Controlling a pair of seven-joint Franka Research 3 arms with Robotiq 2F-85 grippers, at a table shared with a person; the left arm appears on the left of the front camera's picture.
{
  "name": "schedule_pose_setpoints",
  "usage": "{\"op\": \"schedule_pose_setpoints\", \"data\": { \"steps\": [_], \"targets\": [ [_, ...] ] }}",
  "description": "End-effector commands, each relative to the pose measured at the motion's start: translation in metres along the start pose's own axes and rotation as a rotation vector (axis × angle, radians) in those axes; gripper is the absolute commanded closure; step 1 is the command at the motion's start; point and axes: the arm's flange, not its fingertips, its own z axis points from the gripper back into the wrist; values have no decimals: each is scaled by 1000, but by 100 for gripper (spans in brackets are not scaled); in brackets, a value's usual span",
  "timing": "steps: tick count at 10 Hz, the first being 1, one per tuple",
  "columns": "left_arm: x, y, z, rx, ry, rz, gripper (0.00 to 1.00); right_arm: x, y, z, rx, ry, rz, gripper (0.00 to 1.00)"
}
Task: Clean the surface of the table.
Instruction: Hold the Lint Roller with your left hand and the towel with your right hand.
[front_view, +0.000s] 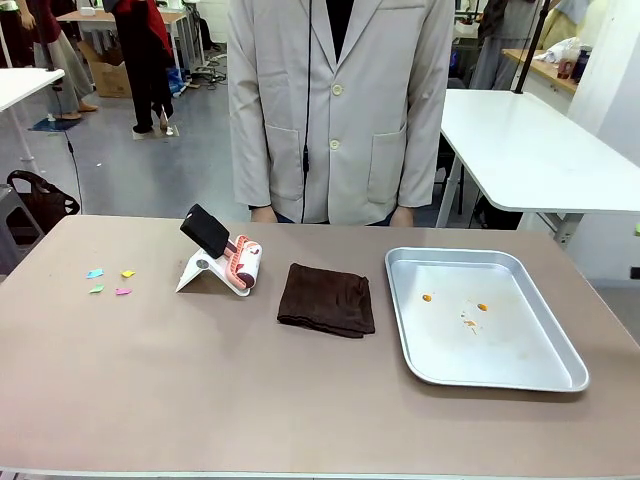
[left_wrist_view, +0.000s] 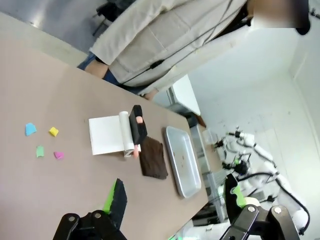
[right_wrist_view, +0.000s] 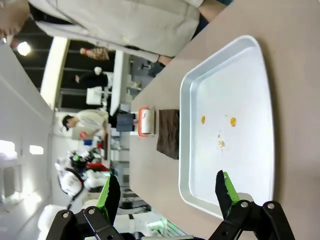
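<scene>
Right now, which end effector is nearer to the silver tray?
The right. The right end effector hovers close by one end of the tray; the left end effector is far off, with the brown cloth lying between it and the tray.

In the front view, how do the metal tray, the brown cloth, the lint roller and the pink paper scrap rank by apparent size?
Largest to smallest:
1. metal tray
2. brown cloth
3. lint roller, not far behind the cloth
4. pink paper scrap, by far the smallest

Claw (left_wrist_view: 174, 189) spread, lint roller (left_wrist_view: 133, 133), brown cloth (left_wrist_view: 153, 159), tray (left_wrist_view: 183, 161)
</scene>
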Motion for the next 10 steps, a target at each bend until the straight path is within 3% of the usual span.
{"op": "schedule_pose_setpoints", "data": {
  "steps": [1, 3, 5, 6, 8, 10],
  "targets": [
    [36, -16, -8, 39, 174, -69, 0, -2, 55, -37, -75, 66, 121, 0],
    [61, -33, -34, 100, 293, -121, 0, -9, 107, -81, -112, 132, 227, 0],
    [77, -57, -99, 162, 405, -193, 0, -29, 160, -149, -205, 262, 342, 0],
    [82, -65, -129, 232, 432, -216, 0, -41, 180, -186, -277, 283, 385, 0],
    [82, -68, -192, 367, 485, -237, 0, -65, 200, -258, -368, 301, 429, 0],
    [76, -60, -239, 451, 555, -245, 0, -94, 204, -315, -428, 407, 421, 0]
  ]
}}
